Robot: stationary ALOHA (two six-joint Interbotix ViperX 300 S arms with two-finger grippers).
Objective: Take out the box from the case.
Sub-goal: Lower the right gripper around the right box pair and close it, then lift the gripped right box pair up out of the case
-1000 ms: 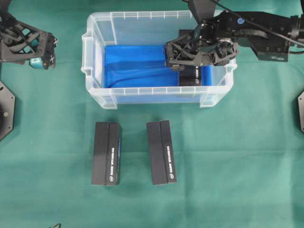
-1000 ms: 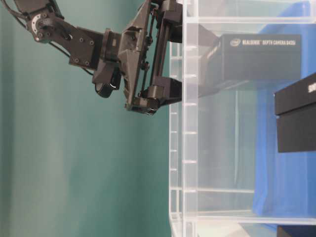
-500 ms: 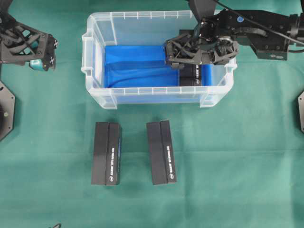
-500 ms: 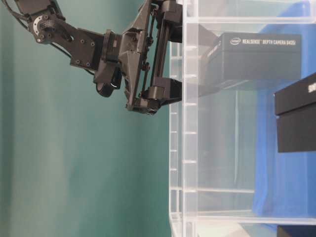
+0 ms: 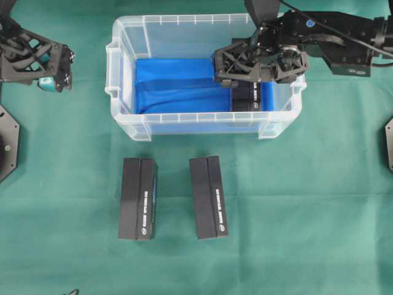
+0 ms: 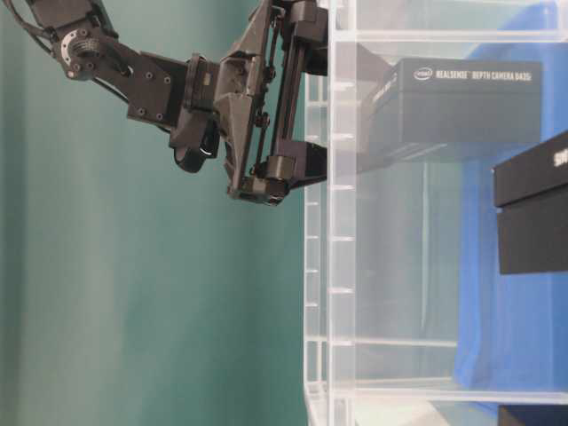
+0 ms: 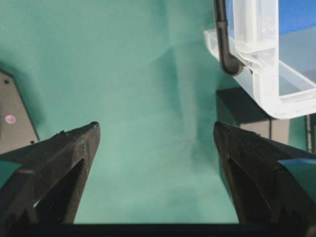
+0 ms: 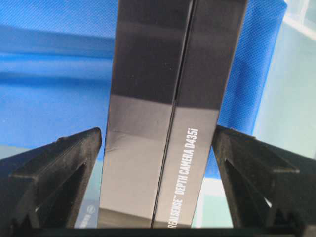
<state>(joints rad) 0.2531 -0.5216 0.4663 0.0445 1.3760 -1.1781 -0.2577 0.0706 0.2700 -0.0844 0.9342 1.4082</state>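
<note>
The case is a clear plastic bin with a blue cloth on its bottom. A black box lies front to back in its right part, and the table-level view shows the same box through the wall. My right gripper reaches down over the rim. In the right wrist view the gripper is open, and its fingers straddle the box's middle, close on both sides. My left gripper hovers left of the case; the left wrist view shows the gripper open and empty.
Two more black boxes lie side by side on the green cloth in front of the case. A corner of the case shows at the top right of the left wrist view. Black base plates sit at the table's left and right edges.
The right gripper has barely moved, still around the box. The left arm has barely moved.
</note>
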